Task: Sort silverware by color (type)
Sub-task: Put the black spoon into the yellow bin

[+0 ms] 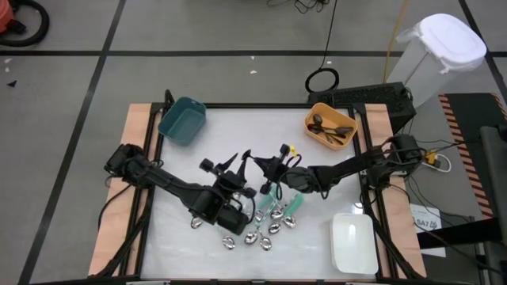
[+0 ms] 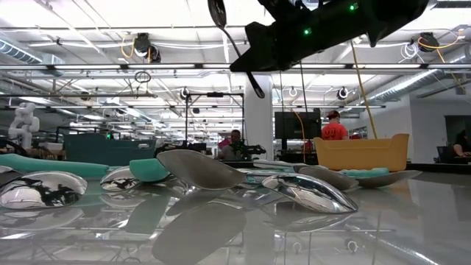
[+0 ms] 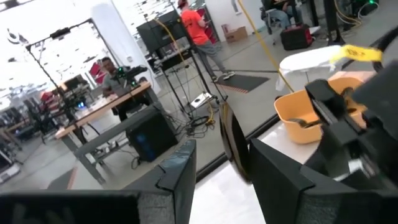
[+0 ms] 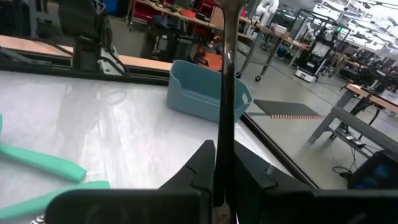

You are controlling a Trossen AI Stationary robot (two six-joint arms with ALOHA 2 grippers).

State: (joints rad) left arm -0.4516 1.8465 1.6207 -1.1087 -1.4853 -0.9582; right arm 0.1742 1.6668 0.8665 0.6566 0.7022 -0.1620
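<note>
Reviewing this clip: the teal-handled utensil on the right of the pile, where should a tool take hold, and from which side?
By the teal handle, mid-length, from straight above, fingers across its width: it lies flat, thicker than the shiny bowls, and points away from them. Right tool holds a dark spoon; left tool, open, is beside it.
</note>
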